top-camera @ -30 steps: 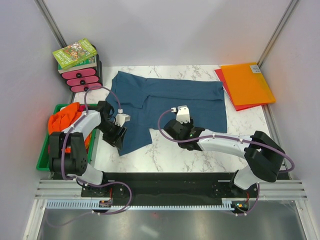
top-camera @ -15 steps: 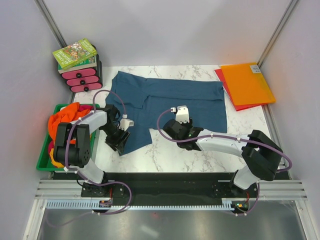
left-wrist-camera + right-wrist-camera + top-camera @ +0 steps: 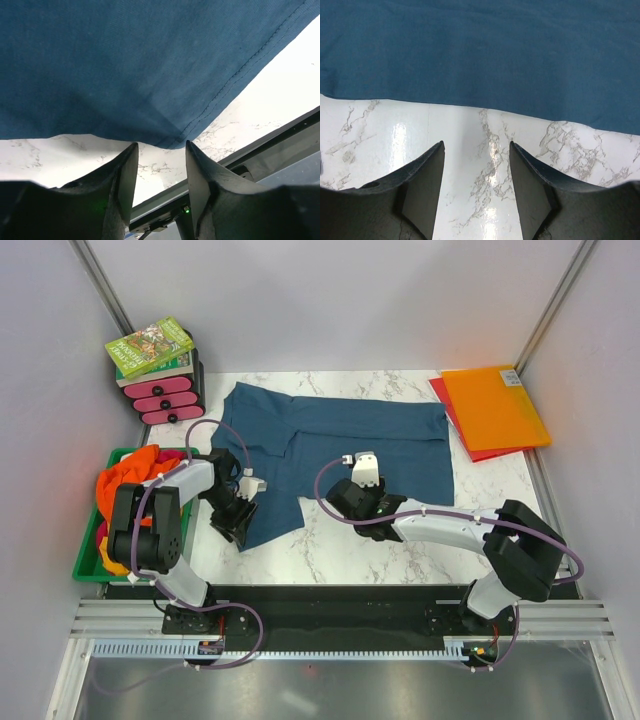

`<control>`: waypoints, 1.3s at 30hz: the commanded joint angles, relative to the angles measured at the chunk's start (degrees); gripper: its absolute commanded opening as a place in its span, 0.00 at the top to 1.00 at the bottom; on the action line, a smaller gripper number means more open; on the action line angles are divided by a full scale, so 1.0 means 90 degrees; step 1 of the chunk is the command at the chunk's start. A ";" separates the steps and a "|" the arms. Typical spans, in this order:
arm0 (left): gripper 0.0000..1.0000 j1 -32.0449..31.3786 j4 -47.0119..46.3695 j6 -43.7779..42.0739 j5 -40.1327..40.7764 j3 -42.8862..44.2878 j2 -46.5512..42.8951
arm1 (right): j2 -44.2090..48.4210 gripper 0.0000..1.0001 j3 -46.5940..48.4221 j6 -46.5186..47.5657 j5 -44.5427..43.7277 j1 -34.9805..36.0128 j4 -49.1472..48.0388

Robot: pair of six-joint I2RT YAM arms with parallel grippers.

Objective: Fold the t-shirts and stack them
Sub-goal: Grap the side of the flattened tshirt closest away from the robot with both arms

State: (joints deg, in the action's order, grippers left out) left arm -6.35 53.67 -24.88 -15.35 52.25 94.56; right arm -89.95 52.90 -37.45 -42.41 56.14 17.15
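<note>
1. A blue t-shirt [image 3: 340,445] lies on the marble table [image 3: 340,550] with its far side already folded over toward the middle, apparently leaving the near side to be folded next.
2. At the shirt's near-left corner, the left gripper [image 3: 160,149] sits low, its fingers moderately apart and empty. The corner's tip lies just ahead of them, which suggests it is lined up for a pinch.
3. Along the shirt's near hem, the right gripper [image 3: 476,147] waits over bare marble. Its jaws are parted with nothing between them, and the hem lies just beyond the fingertips.
4. Left of the shirt, orange t-shirts [image 3: 128,480] are heaped in a green bin [image 3: 85,562], evidently awaiting their turn.
5. Bare marble on the shirt's near side gives both arms working room.
6. A stack of books on pink drawers [image 3: 160,390] stands near the shirt's far-left sleeve, and orange folders [image 3: 495,405] lie just beside its right edge. A fold toward the shirt's own middle looks the safest.
</note>
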 commanded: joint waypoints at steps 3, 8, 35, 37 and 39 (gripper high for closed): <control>0.51 -0.0017 -0.0524 0.0099 0.0183 -0.0259 0.0099 | 0.0131 0.38 -0.0029 -0.0116 -0.0170 0.0032 -0.0118; 0.45 -0.0007 -0.0621 0.0001 -0.0500 -0.0239 -0.1613 | 0.0433 0.38 -0.0165 -0.0097 -0.0151 0.0061 -0.0293; 0.00 0.0618 -1.4635 0.2405 0.0071 -0.5014 -0.1346 | 0.0953 0.36 0.0195 0.0499 -0.0571 0.0051 -0.0040; 0.00 0.0569 -1.3662 0.2179 -0.0169 -0.4791 -0.1591 | 0.0884 0.36 0.0274 0.0373 -0.0542 0.0061 -0.0011; 0.00 0.0569 -1.3864 0.2315 0.0162 -0.4693 -0.1366 | 0.0883 0.36 0.0313 0.0324 -0.0561 0.0051 0.0009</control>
State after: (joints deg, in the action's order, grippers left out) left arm -0.84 -58.02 -2.72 -12.16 8.01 81.52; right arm -81.38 52.80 -32.82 -46.09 56.42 16.40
